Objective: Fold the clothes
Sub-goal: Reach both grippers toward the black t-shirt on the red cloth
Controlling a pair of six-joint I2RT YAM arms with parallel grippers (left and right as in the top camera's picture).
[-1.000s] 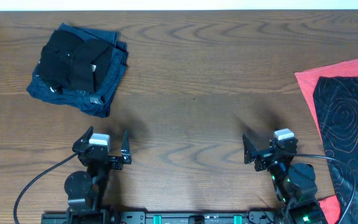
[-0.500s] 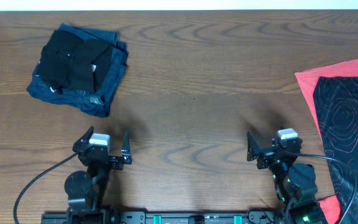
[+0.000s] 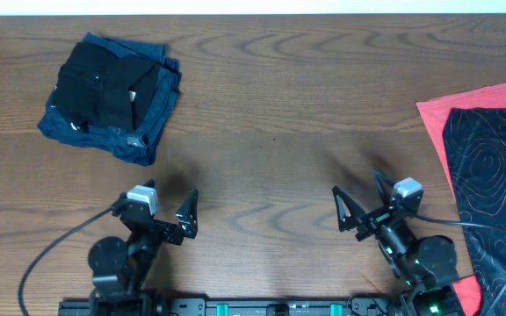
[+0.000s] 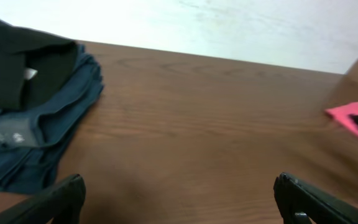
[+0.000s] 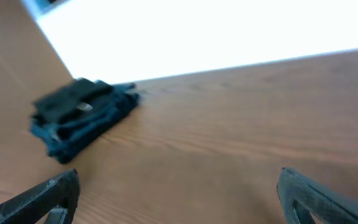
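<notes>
Right tool (image 3: 358, 198), wide open and empty, would best swing toward the frame's right edge and pinch only the black shirt (image 3: 490, 167) lying on the coral-red garment (image 3: 433, 114) there, since it and the equally open left tool (image 3: 159, 211) hung well above the surface (image 3: 271, 132) along the bottom edge, pointing up-frame.

Folded pile (image 3: 108, 96) far left, shirt (image 3: 490, 167) right — well apart

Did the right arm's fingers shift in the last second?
Yes. The right fingers turned slightly left, away from the coral-red garment.
</notes>
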